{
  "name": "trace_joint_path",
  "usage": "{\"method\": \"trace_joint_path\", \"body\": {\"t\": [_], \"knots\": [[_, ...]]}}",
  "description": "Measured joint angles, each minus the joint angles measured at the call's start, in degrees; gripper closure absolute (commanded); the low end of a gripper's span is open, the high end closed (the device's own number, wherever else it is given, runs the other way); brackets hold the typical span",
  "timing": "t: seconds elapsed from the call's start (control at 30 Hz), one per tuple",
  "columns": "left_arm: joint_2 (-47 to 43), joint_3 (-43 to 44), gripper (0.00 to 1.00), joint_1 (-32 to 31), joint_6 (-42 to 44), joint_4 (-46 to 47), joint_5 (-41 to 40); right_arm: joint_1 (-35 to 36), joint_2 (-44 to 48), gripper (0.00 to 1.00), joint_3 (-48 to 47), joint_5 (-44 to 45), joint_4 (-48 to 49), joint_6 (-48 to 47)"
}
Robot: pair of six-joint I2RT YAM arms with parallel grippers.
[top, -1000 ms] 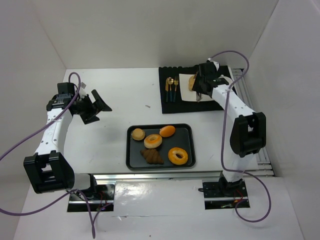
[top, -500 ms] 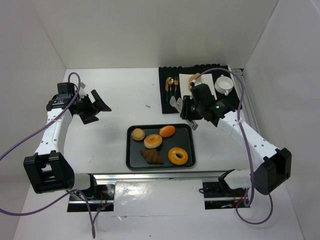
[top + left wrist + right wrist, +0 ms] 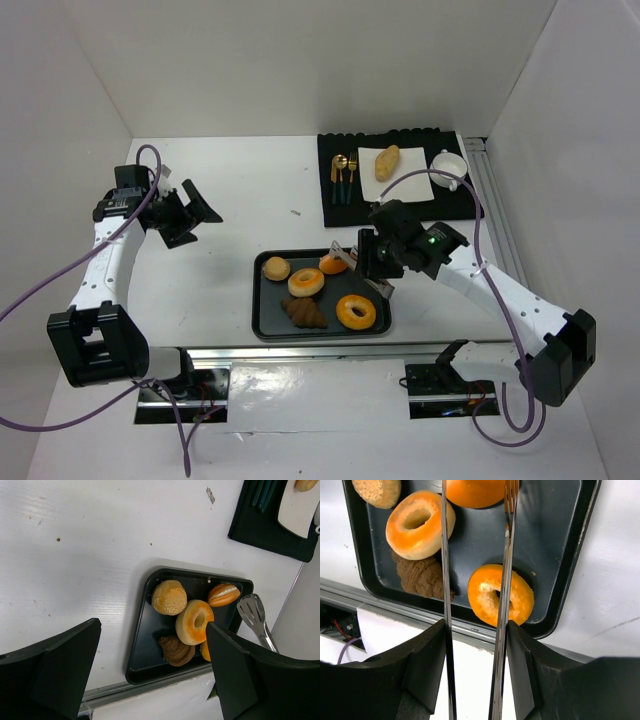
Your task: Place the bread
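A black tray (image 3: 268,325) holds a small round tan bun (image 3: 276,268) and a glossy orange-brown oval roll (image 3: 334,262). The elongated pale tan loaf (image 3: 387,162) lies on a white napkin (image 3: 412,182) at the back. My right gripper (image 3: 372,262) is shut on metal tongs (image 3: 444,580). The tongs' arms stand apart over the tray, with their tips at the oval roll (image 3: 475,492). My left gripper (image 3: 190,212) is open and empty at the far left, above the table. In its view the bun (image 3: 169,597), the roll (image 3: 223,594) and the tongs (image 3: 252,612) show.
Two orange ring doughnuts (image 3: 306,282) (image 3: 356,312) and a brown croissant (image 3: 304,313) also lie in the tray. A black mat (image 3: 450,203) at the back carries the napkin, gold cutlery (image 3: 345,175) and a white cup (image 3: 449,167). White walls enclose the table.
My right arm swung from the napkin at the back down to the tray, tongs in hand. The loaf now lies free on the napkin. The left arm has not moved.
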State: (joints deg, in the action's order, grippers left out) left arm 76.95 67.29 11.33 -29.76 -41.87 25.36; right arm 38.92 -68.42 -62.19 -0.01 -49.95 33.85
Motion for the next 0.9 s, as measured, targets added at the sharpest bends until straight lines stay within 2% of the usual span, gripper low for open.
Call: {"method": "trace_joint_path", "body": {"t": [0.27, 0.53, 0.73, 0.83, 0.87, 0.9], "knots": [[0.0, 0.0, 0.00, 0.0, 0.0, 0.0, 0.0, 1.3, -0.3, 0.43, -0.1, 2.7, -1.6, 2.3], [0.0, 0.0, 0.00, 0.0, 0.0, 0.0, 0.0, 1.3, -2.1, 0.34, 0.0, 1.2, -0.6, 2.3], [0.0, 0.0, 0.00, 0.0, 0.0, 0.0, 0.0, 1.3, -5.1, 0.34, 1.2, -0.5, 1.3, 1.6], [0.0, 0.0, 0.00, 0.0, 0.0, 0.0, 0.0, 1.3, -6.4, 0.39, 1.6, -1.1, 2.5, 1.2], [0.0, 0.0, 0.00, 0.0, 0.0, 0.0, 0.0, 1.3, -6.8, 0.47, 1.6, -1.3, 2.9, 1.2], [0.0, 0.0, 0.00, 0.0, 0.0, 0.0, 0.0, 1.3, -7.0, 0.51, 1.6, -1.4, 3.2, 0.9]]}}
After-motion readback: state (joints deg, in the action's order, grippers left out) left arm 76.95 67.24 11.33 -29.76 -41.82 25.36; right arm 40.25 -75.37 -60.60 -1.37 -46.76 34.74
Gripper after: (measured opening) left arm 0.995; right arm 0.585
